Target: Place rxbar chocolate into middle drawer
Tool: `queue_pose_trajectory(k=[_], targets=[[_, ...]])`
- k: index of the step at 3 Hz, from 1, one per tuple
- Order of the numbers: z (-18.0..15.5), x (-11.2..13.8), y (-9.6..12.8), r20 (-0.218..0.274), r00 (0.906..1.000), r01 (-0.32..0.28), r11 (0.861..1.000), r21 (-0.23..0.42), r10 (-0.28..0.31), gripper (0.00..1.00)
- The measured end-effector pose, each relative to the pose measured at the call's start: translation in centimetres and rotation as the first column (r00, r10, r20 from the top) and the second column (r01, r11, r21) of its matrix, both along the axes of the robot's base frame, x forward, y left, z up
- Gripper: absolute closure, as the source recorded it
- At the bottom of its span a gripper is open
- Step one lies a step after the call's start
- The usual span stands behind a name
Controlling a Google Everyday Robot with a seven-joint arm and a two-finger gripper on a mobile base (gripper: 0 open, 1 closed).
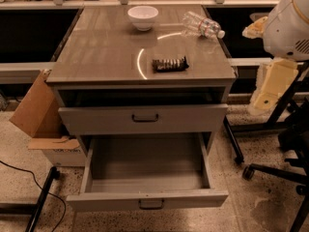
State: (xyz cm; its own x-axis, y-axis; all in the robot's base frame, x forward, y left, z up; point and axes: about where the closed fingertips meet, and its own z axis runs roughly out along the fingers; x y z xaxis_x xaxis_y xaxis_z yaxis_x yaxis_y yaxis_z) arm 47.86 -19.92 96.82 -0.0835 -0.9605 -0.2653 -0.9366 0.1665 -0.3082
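Note:
The rxbar chocolate [170, 64], a small dark wrapped bar with pale markings, lies flat on the cabinet top [101, 52], right of the middle. The middle drawer [145, 199], the lower grey front with a dark pull handle, is pulled wide open and its inside is bare. The like grey drawer front [143, 117] above it stands slightly out. Parts of my white and cream arm [285, 37] show at the right edge, beside the cabinet and away from the bar. My gripper itself is in view there too.
A white bowl [143, 17] stands at the back of the top. A clear plastic bottle [203, 27] lies on its side at the back right. A cardboard box [36, 115] leans on the left. Chair legs with castors [270, 170] are at the right, a black stand leg [41, 199] at the lower left.

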Motion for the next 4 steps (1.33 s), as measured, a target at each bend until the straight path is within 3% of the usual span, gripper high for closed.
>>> queue_pose_trajectory(k=[1,2,3,4], targets=[[0.0,0.0,0.0,0.0,1.0,0.0,1.0,0.0,0.0,0.0],[-0.9,1.9,1.1,0.006,0.9986,-0.052,0.998,0.024,0.052,0.0],[-2.0,5.3,3.4,0.015,0.9881,-0.154,0.986,0.059,0.153,0.0],[-3.0,9.1,6.6,0.04,0.9634,-0.268,0.958,0.1,0.265,0.0]])
